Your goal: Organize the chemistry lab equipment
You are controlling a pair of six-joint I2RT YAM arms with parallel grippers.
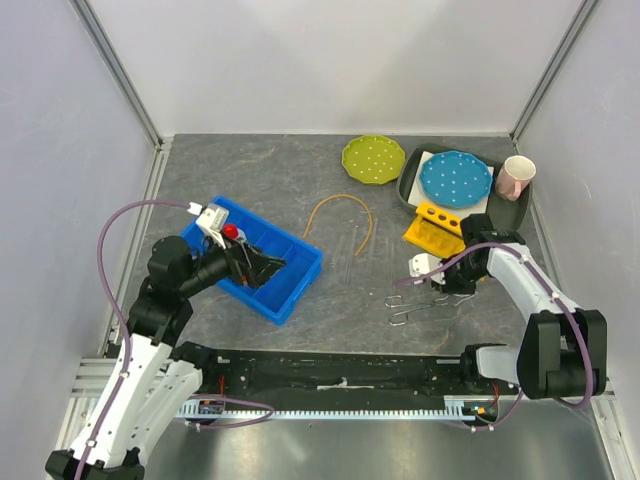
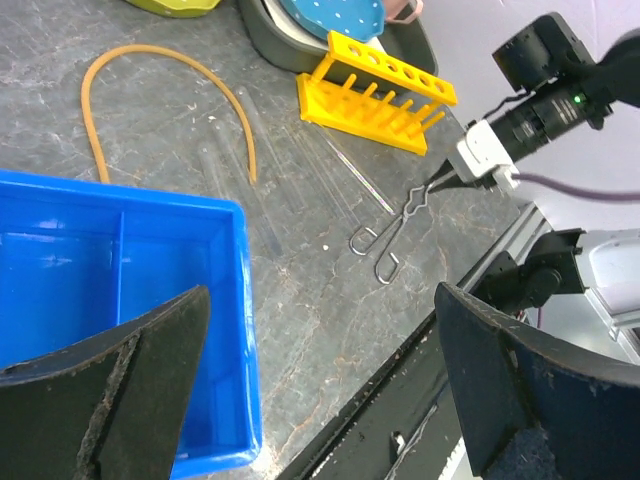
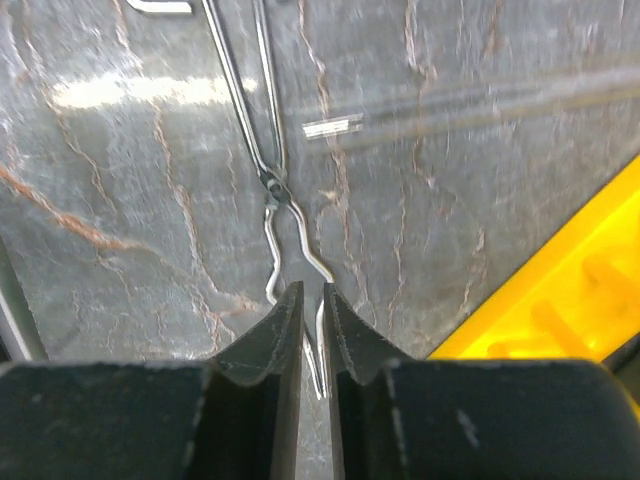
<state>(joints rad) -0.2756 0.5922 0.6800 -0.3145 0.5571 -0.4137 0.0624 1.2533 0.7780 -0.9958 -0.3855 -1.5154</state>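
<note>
Top external: left gripper [image 1: 262, 268] hangs over the blue bin [image 1: 296, 262], jaws wide apart, nothing between them. Red cap of the squeeze bottle [image 1: 230, 232] shows at the bin's far-left part, right beside the left wrist; can't tell how it sits.

Left wrist view: both fingers [image 2: 120, 385] sit far apart, with bare bin compartments below them.

Right gripper [image 1: 425, 283] is low on the table, just in front of the yellow rack [image 1: 437, 228]. Right wrist view: jaws nearly together, over the wire ends of the metal wire tongs [image 3: 270, 170]. The tongs lie flat on the table, loop handles pointing away from the gripper, toward the blue bin.

Tan rubber tube [image 1: 340, 197] lies on the table in an arch, between bin and rack, touching neither. Thin glass tubes [image 2: 358, 177] lie flat between the rubber tube and the tongs, hard to count.

Back right: green plate [image 1: 373, 160] on the table. Blue plate [image 1: 455, 178] and pink cup [image 1: 517, 177] sit on a dark tray [image 1: 412, 190].
</note>
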